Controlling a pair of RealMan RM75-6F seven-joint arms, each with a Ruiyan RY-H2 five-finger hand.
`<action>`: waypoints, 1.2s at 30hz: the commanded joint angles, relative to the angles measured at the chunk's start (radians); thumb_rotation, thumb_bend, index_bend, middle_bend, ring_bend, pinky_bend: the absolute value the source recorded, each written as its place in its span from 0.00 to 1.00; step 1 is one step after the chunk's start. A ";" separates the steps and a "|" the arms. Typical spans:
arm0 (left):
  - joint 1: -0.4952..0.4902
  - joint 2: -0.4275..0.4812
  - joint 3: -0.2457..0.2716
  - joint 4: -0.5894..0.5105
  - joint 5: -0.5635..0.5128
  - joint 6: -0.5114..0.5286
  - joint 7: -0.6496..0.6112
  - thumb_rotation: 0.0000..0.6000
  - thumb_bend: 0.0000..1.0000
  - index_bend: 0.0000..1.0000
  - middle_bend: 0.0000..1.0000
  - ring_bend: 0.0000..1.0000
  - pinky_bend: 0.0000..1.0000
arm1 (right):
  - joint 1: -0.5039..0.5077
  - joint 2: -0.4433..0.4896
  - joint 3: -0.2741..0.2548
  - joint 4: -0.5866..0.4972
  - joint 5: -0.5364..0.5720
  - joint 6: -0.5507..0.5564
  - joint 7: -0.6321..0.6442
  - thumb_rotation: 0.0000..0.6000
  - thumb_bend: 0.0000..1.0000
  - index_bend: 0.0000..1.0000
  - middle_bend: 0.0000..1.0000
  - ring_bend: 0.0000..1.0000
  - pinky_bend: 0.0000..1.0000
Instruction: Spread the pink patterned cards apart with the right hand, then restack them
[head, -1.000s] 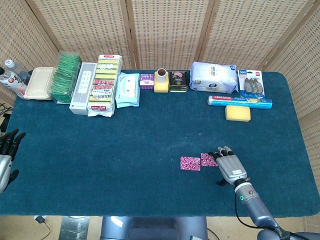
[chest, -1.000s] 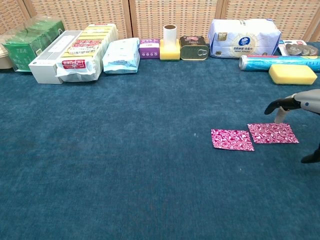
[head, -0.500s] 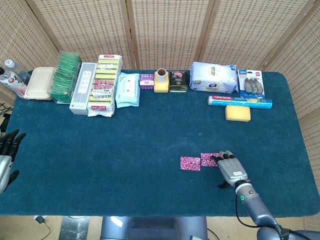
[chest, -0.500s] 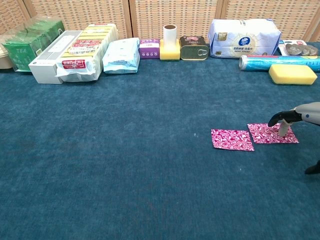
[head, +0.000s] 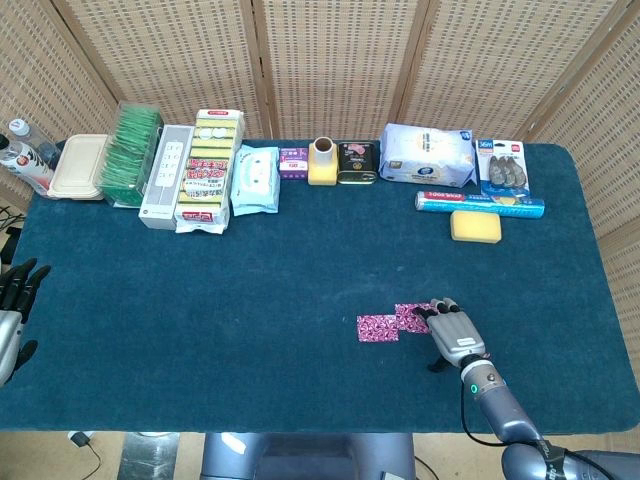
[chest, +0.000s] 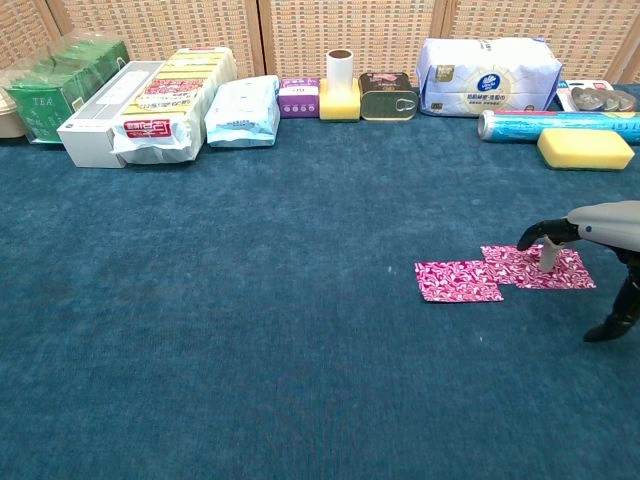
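Note:
Three pink patterned cards lie flat on the blue cloth, two of them partly stacked at the right. The left card (chest: 458, 281) (head: 378, 328) lies free. On the right card (chest: 535, 268) (head: 413, 317) my right hand (chest: 592, 225) (head: 451, 332) presses with its fingertips (chest: 547, 259), the thumb held off to the side. My left hand (head: 13, 310) hangs at the table's left edge with its fingers apart, holding nothing.
Along the back stand green tea boxes (chest: 55, 88), a white box (chest: 105, 115), snack packs (chest: 175, 95), a wipes pack (chest: 243, 108), a yellow cup holder (chest: 340, 90), a tin (chest: 388, 97), a tissue pack (chest: 487, 62), a blue roll (chest: 555, 124) and a yellow sponge (chest: 585, 148).
My right hand came down onto the two right cards and spread them partly apart. They still overlap, and the left card also shifted a little left.

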 joint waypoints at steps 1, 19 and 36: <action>0.000 0.000 0.001 0.000 0.001 0.000 0.002 1.00 0.13 0.00 0.00 0.00 0.07 | 0.007 -0.008 0.004 0.002 0.009 0.000 -0.005 1.00 0.07 0.15 0.26 0.10 0.04; 0.001 0.001 -0.001 0.001 -0.001 0.003 -0.004 1.00 0.13 0.00 0.00 0.00 0.07 | 0.049 -0.053 0.036 0.007 0.065 0.017 -0.027 1.00 0.07 0.15 0.19 0.07 0.04; 0.001 0.002 0.001 0.001 0.003 0.004 -0.007 1.00 0.13 0.00 0.00 0.00 0.07 | 0.063 -0.023 0.033 -0.091 0.061 0.073 -0.069 1.00 0.07 0.15 0.19 0.07 0.04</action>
